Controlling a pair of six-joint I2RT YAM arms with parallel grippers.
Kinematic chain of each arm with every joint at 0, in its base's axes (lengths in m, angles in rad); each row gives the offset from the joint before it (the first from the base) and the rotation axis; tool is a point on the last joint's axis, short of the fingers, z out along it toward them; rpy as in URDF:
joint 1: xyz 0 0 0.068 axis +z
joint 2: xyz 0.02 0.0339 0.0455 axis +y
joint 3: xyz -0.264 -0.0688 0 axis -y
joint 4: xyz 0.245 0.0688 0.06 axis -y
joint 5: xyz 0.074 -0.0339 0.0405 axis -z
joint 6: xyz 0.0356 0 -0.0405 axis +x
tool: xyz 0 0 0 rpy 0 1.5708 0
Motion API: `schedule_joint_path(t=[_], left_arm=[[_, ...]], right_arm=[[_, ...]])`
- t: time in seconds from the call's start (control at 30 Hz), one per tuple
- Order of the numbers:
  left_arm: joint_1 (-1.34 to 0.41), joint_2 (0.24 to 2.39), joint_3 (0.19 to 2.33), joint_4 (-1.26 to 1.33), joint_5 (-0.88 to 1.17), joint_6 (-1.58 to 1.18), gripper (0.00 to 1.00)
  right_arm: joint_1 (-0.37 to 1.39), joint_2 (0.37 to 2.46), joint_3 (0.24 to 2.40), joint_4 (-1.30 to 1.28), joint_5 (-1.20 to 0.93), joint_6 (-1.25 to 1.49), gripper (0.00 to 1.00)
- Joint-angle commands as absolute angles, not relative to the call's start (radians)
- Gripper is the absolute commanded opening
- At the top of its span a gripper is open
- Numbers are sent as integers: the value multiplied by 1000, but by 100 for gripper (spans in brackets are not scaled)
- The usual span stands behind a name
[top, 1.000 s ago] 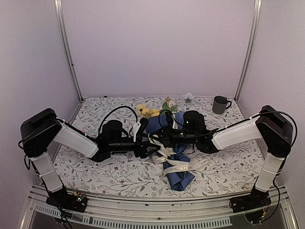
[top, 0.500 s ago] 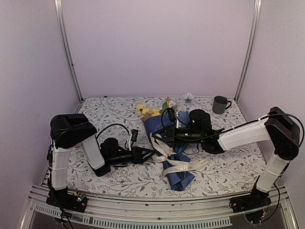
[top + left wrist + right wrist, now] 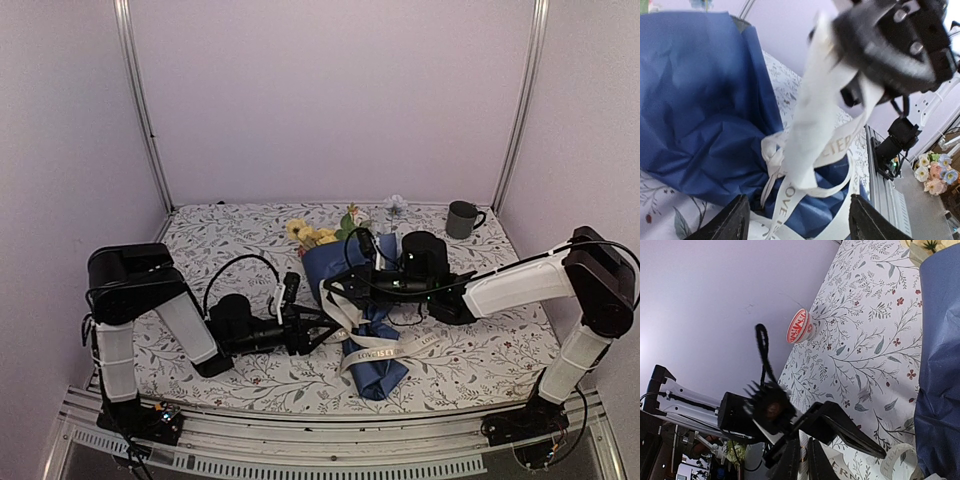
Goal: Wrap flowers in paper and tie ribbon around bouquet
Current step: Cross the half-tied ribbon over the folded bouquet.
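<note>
Top view: the left hand (image 3: 318,328), drawn back a moment ago, now edges toward the bouquet (image 3: 326,262) again, released and empty. By my reading the tie remains unfinished. The bouquet lies on the table (image 3: 220,240), long axis far-to-near, blooms far, cone tip near and slightly right.

Left wrist: the ribbon (image 3: 805,125) rises between its spread fingers.

Right wrist: the right hand (image 3: 801,460) is clenched on the ribbon.

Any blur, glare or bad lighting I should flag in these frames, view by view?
Left wrist view: the ribbon strand nearest the lens and the right end effector holding it are smeared, while the creases of the paper look sharper. Right wrist view: the tablecloth print is crisp. Top external view: even, soft light, no glare.
</note>
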State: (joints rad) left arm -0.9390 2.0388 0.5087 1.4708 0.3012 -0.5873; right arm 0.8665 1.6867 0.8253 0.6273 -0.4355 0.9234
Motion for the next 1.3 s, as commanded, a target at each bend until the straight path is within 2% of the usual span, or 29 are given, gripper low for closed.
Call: schedule_joint_path(t=[0.0,0.07,0.13,0.23,0.33,0.57,0.73,1.0,1.07,1.2,1.27], left_arm=[[-960,1847,552,1448,241,-429,69],[-956,1846,570,1433,260,-421,69],[-936,1901,574,1525,312,-480,67],[-915,2019,600,1635,400,-591,57],[-915,2052,605,1667,414,-595,52],[-916,2041,634,1578,422,-548,52],[-914,2053,686,1518,490,-529,58],[-910,2077,718,1525,538,-525,52],[-906,2083,727,1525,558,-528,43],[-901,2099,744,1529,590,-539,15],[-899,2102,744,1535,594,-542,5]], right_arm=[[861,1631,852,582,-412,914,9],[861,1619,851,569,-405,898,10],[861,1619,855,564,-410,888,10],[862,1632,861,564,-426,883,9],[861,1647,870,561,-440,876,8],[859,1644,860,546,-421,860,9],[860,1619,830,545,-411,862,8],[861,1596,832,510,-420,869,12],[862,1591,831,505,-421,870,12],[865,1587,826,502,-418,870,12],[866,1588,825,504,-414,871,12]])
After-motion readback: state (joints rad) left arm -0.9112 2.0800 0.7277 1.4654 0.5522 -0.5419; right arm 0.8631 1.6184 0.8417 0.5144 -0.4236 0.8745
